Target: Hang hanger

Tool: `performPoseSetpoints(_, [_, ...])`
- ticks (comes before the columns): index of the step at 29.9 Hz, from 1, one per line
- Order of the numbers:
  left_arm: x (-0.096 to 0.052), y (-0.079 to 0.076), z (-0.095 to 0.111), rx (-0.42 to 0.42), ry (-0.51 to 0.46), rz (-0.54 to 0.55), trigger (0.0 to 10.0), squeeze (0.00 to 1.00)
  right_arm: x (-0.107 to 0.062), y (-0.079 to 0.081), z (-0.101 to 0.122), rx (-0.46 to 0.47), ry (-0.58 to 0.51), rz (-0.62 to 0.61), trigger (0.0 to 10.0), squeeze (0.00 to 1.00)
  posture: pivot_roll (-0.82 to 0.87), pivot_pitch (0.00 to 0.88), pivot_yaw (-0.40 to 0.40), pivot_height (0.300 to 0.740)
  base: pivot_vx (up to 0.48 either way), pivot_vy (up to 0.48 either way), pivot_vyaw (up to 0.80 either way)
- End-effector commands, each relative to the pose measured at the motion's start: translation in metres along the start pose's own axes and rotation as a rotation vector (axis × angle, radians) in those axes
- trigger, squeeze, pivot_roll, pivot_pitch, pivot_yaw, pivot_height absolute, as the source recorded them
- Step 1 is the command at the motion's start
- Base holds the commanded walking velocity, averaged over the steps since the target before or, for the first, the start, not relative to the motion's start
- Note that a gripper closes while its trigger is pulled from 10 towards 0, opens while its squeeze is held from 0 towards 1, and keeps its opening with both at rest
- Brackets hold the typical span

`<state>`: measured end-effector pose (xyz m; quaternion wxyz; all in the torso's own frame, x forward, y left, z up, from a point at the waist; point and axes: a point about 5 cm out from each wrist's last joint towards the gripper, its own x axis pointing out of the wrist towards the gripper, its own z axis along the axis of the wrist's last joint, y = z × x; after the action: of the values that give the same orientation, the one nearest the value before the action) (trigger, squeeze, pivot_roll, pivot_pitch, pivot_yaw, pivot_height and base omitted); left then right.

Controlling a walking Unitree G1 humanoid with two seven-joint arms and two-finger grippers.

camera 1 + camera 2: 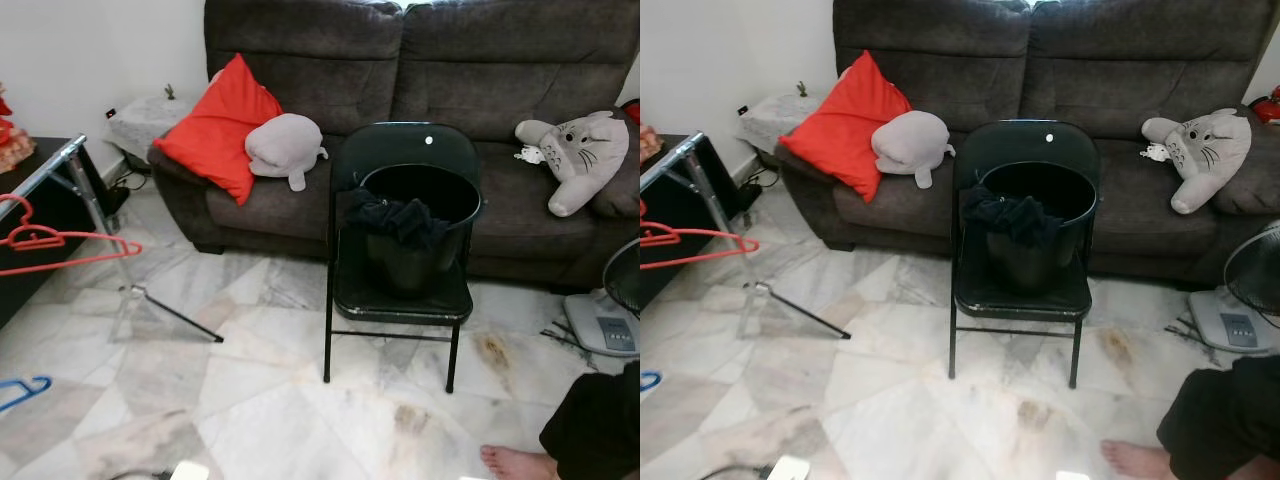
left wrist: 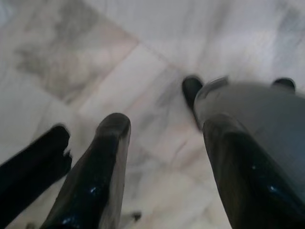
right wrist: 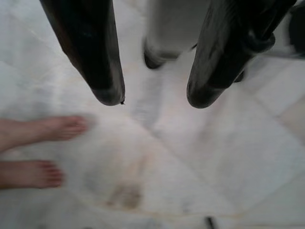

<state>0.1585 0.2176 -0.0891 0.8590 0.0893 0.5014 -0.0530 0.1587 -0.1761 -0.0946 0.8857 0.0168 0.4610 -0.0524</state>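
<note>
A red hanger point(image 1: 45, 245) hangs on the metal clothes rack point(image 1: 75, 165) at the left. A blue hanger point(image 1: 22, 390) hangs above the floor at the left edge. A black bucket point(image 1: 425, 225) with dark clothes point(image 1: 400, 215) draped over its rim stands on a black folding chair point(image 1: 400, 290) in front of the sofa. In the left wrist view my left gripper point(image 2: 164, 129) points down at the marble floor, open and holding nothing. My right gripper point(image 3: 152, 98) in the right wrist view is also open over the floor, empty.
A dark sofa point(image 1: 420, 70) carries a red cushion point(image 1: 220, 125), a grey plush point(image 1: 283, 147) and a cat plush point(image 1: 578, 152). A person's bare foot point(image 1: 515, 462) is at the lower right, both feet point(image 3: 38, 148) near my right gripper. A fan base point(image 1: 605, 320) stands at the right.
</note>
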Motion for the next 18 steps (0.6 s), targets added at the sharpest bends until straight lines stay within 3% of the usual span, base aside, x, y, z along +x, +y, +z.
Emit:
performPoseSetpoints(1, [0.0005, -0.0013, 0.0013, -0.009, -0.003, -0.004, 10.0, 0.0, -0.0023, -0.01, -0.0085, 0.003, 0.026, -0.025, 10.0, 0.0, -0.08, 0.058, 0.073, 0.74, 0.319, 0.0, 0.0])
performPoseSetpoints(18, [0.0004, -0.0009, 0.0012, -0.006, 0.001, -0.007, 10.0, 0.0, -0.0015, -0.0068, -0.0048, -0.027, 0.006, -0.049, 10.0, 0.0, -0.08, 0.05, 0.079, 0.74, 0.317, 0.0, 0.03])
